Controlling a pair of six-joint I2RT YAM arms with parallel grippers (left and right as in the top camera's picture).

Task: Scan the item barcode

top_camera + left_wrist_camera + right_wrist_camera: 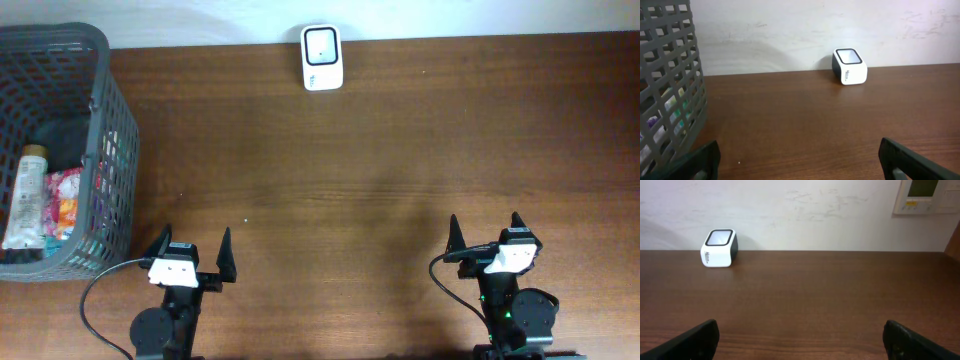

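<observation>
A white barcode scanner (322,58) with a pale, dark-framed window stands at the table's far edge by the wall; it shows too as the scanner (849,66) in the left wrist view and the scanner (719,248) in the right wrist view. Items lie in a grey basket (112,150) at the far left: a tube with a tan cap (26,195) and a colourful packet (64,203). My left gripper (193,251) sits open near the front edge, just right of the basket. My right gripper (485,232) is open at the front right. Both hold nothing.
The basket's slatted wall (670,80) rises close on the left of the left wrist view. A wall panel (924,196) hangs behind the table at the right. Bare brown wood (360,190) lies between the grippers and the scanner.
</observation>
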